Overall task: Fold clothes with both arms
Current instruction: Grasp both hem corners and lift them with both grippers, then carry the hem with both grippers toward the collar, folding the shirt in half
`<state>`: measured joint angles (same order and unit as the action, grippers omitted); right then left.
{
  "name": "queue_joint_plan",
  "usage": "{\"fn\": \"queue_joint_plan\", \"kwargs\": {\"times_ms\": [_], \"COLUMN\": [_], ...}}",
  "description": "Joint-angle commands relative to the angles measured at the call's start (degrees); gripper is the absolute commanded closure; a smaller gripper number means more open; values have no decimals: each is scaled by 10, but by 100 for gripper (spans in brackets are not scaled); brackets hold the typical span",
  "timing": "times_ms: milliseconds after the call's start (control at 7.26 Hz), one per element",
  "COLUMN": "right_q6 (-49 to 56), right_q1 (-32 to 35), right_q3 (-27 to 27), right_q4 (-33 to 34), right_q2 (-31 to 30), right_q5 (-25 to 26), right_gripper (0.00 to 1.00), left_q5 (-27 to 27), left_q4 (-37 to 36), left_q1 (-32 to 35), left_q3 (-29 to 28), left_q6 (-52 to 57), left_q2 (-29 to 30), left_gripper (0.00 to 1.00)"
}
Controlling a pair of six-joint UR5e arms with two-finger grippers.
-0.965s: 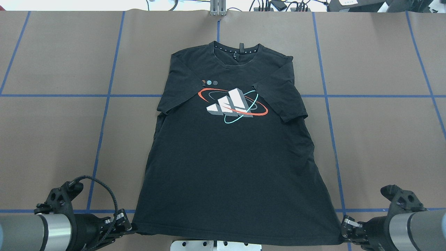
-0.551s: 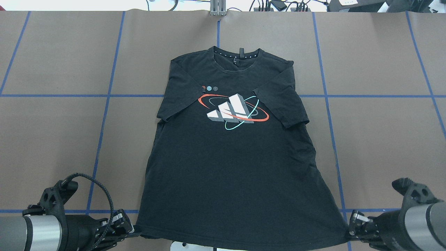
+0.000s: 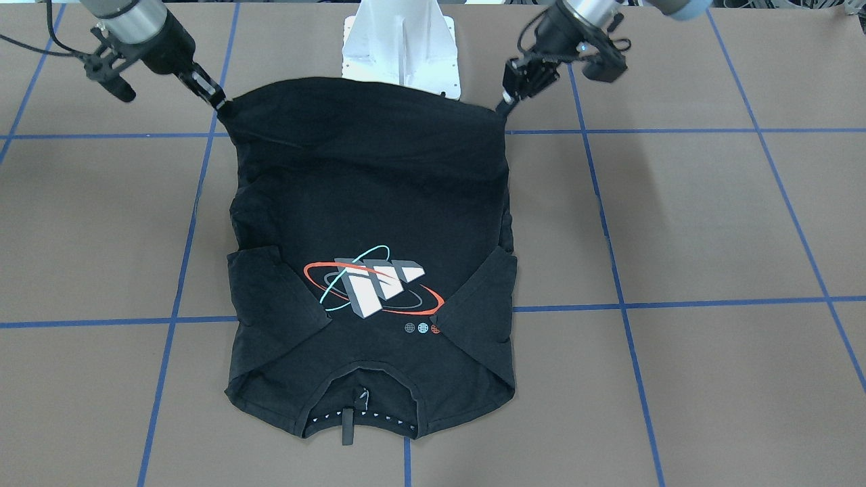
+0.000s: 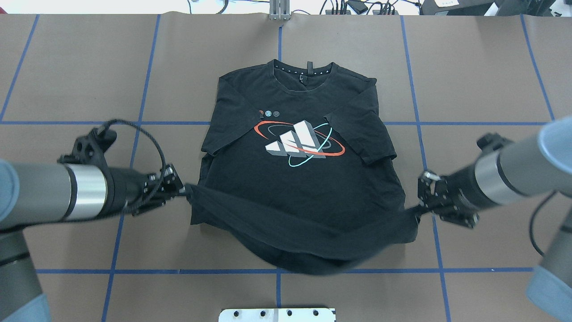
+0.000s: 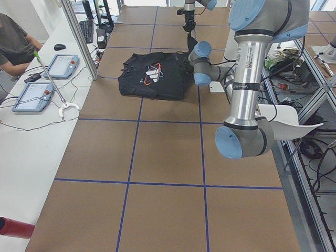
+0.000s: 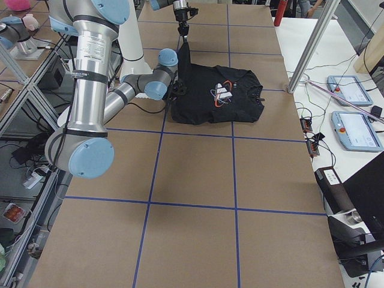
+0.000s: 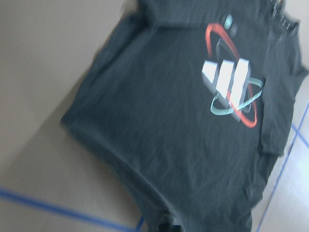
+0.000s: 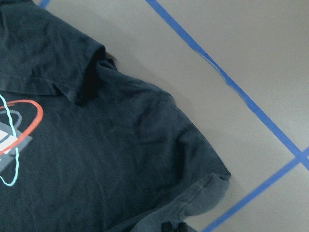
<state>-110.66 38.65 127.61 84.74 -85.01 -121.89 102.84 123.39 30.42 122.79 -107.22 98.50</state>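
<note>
Black T-shirt (image 4: 295, 197) sits mid-table, block graphic (image 4: 298, 139) facing up, collar (image 4: 304, 74) at the far side, both sleeves tucked in over the chest. The hem is up off the brown table (image 4: 67, 67), strung between the two arms and sagging in the middle. The left gripper (image 4: 182, 190) is pinched tight on its hem corner, and the right gripper (image 4: 418, 209) is clamped on the opposite corner. This looks like soft, light, limp fabric: it drapes wherever it isn't held, so the corners are the right hold. Uneven pull would likely skew the fold, and a thin pinch could slip.
</note>
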Motion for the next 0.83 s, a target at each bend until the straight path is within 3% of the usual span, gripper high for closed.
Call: {"fn": "queue_joint_plan", "kwargs": {"times_ms": [0,689], "right_q6": [95,189], "right_q1": [73,148], "right_q3": [-55,-305], "right_q4": [77,74], "right_q2": [63,241], "right_q5": [-12,-8], "right_gripper": [100,100], "left_q5": [23,19], "left_q4": [4,16], "left_q1": [75,119], "left_q3": [-61,-236], "left_q6": [60,88], "left_q2": [18,138], "left_gripper": [100,100]}}
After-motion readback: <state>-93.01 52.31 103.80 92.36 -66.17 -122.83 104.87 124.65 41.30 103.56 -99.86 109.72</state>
